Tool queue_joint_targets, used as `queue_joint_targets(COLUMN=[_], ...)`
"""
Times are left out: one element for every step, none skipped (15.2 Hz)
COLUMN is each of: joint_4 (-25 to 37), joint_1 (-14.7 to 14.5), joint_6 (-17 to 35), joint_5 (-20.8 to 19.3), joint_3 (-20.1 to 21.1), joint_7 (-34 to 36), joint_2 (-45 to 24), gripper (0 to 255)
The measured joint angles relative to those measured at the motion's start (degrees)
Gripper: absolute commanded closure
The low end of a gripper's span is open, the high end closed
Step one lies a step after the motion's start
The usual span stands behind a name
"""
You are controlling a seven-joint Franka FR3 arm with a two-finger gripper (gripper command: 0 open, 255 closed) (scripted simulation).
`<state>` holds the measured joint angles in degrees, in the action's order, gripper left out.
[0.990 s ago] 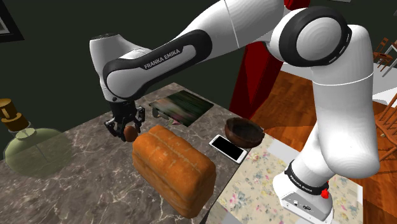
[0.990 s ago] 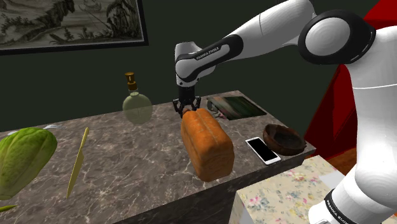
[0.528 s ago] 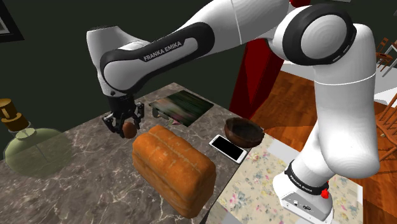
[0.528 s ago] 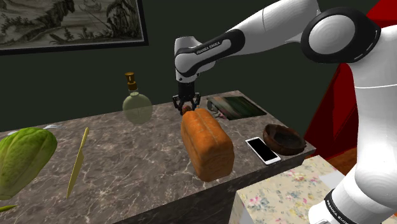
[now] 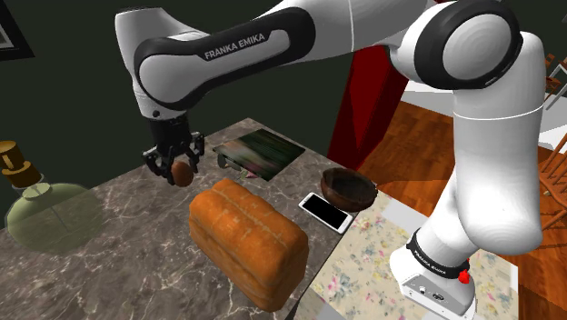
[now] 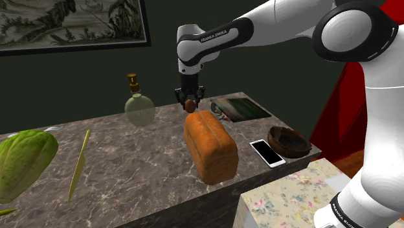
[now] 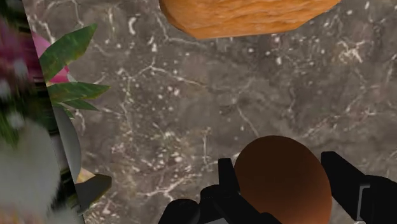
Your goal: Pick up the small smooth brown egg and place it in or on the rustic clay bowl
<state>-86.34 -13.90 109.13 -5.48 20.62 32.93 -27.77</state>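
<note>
My black gripper (image 5: 179, 170) is shut on the small brown egg (image 5: 182, 172), which hangs clear above the marble counter just behind the loaf. The second exterior view has the egg (image 6: 190, 105) in the gripper (image 6: 190, 103) above the loaf's far end. Seen from the wrist, the egg (image 7: 283, 178) is clasped between both fingers (image 7: 356, 184), with bare marble below. The dark brown clay bowl (image 5: 349, 188) rests near the counter's corner, toward the shoulder view's right; the bowl (image 6: 289, 141) holds nothing.
A big orange-brown bread loaf (image 5: 247, 238) lies between egg and bowl. A phone (image 5: 325, 212) sits beside the bowl, a dark book (image 5: 258, 152) behind it. A green glass bottle (image 5: 45, 214), a knife (image 6: 79, 165) and a cabbage (image 6: 22, 162) stand further off.
The gripper has risen steadily with the egg held in it, lifting it higher above the counter. Nothing else moved.
</note>
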Motion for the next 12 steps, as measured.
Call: queue_joint_targets(joint_4=[0.76, 1.40, 1.68, 2.28, 2.96, 3.72, 4.35, 4.72, 5.61, 5.95, 6.28, 7.31], joint_1=[-0.05, -0.09, -0.07, -0.12, -0.15, -0.24, -0.23, -0.18, -0.28, -0.29, -0.21, -0.34], joint_6=[-0.80, -1.53, -2.05, -2.73, -3.50, -4.24, -5.01, -5.67, -6.52, -7.01, -7.57, -8.44], joint_5=[0.04, 0.08, 0.16, 0.19, 0.24, 0.25, 0.30, 0.40, 0.40, 0.46, 0.54, 0.50], joint_3=[0.04, 0.07, 0.11, 0.14, 0.17, 0.21, 0.23, 0.27, 0.30, 0.34, 0.35, 0.37], joint_7=[0.00, 0.01, -0.01, 0.03, 0.00, 0.06, 0.01, -0.04, 0.00, 0.01, -0.10, -0.03], joint_2=[0.07, 0.17, 0.41, 0.48, 0.58, 0.59, 0.72, 1.03, 1.01, 1.17, 1.39, 1.24], gripper=[255, 255, 255, 255, 255, 255, 255, 255, 255, 255, 255, 255])
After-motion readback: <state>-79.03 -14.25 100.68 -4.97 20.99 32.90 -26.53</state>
